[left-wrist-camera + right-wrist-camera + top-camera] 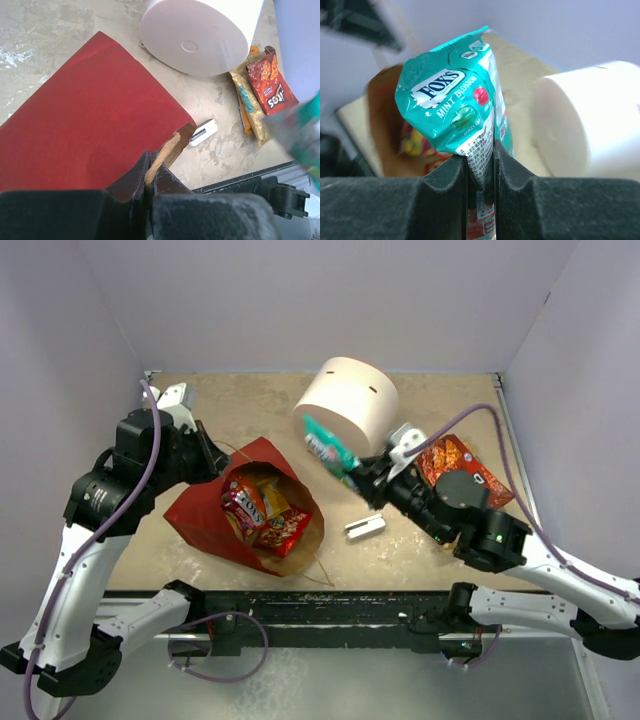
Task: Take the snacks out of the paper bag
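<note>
Overhead view of a tan worktop [430,540] with two robot arms.

At left, the left claw [151,170] is closed on the torn brown rim of the paper bag [195,512], holding it in place. The bag lies on its side, red outside, with its mouth opening toward the near right. Several snacks [260,512], red, yellow and orange, sit inside the mouth.

Right of the bag, a small white bracket [365,527] lies on the worktop. A big white cylinder [350,400] lies on its side behind it.

The right claw [480,160] is clamped on the lower end of a teal mint packet [452,105], which is lifted clear of the bag. The packet's long axis runs out from the fingertips toward the far left, passing in front of the cylinder.

At far right, orange and red packets [462,465] lie on the worktop, just behind the right claw. The held packet probably goes there, so the arm would have to swing right, away from the bag.
</note>
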### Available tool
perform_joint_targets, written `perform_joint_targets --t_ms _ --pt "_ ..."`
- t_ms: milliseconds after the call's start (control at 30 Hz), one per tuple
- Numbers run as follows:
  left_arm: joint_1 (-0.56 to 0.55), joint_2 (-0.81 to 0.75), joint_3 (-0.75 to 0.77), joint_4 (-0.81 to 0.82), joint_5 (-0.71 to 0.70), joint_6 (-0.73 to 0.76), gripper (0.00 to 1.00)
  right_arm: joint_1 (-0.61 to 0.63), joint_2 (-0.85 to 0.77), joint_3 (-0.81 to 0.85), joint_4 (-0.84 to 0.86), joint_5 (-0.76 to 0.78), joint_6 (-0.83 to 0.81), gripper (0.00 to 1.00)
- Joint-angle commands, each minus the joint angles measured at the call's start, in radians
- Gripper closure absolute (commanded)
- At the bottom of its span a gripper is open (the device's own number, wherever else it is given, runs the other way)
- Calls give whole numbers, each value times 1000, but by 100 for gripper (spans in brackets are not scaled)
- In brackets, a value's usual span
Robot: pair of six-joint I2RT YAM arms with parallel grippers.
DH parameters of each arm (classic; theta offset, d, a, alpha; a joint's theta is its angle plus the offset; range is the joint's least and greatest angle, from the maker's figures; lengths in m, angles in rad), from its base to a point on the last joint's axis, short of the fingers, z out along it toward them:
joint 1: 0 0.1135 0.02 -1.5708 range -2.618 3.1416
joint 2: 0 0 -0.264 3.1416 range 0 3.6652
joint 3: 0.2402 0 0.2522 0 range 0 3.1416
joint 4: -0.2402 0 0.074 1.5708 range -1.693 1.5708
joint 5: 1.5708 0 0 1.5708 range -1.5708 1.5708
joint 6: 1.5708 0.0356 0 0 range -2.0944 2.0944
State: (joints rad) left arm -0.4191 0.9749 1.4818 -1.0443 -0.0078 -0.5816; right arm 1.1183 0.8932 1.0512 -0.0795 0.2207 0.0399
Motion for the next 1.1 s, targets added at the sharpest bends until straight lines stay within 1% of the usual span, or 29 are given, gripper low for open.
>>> perform_joint_targets --t_ms 0,67,100,133,233,267,400,500,567,700,800,833,967,1067 --pt "5 8 37 43 -12 47 100 -14 10 104 -51 577 76 100" --pt "5 20 41 43 1 62 100 -56 49 129 -96 714 71 100" --pt "5 24 42 44 8 67 100 -96 68 143 -131 748 86 100" --pt "4 30 40 49 18 72 100 -158 88 156 -181 755 116 100" --pt "5 42 40 64 42 88 100 -364 151 189 -338 676 191 100" --pt "5 47 41 68 46 95 100 -405 171 196 -391 691 211 100" --pt "4 64 51 72 60 123 100 -522 242 190 -559 759 191 100" --pt "5 71 50 73 77 138 100 -604 268 168 -641 780 181 100" --pt "5 74 41 75 90 146 100 -644 278 135 -650 782 141 100" --pt "5 77 23 83 118 161 100 -691 313 97 -661 746 147 100" --pt "5 80 11 93 130 161 100 -707 352 68 -601 699 114 100" --pt "5 81 12 95 130 158 100 -710 376 70 -600 702 125 100" --pt "6 84 33 88 131 155 100 -727 443 47 -509 670 88 100" --pt "5 80 41 80 119 149 100 -733 491 6 -422 598 24 100"
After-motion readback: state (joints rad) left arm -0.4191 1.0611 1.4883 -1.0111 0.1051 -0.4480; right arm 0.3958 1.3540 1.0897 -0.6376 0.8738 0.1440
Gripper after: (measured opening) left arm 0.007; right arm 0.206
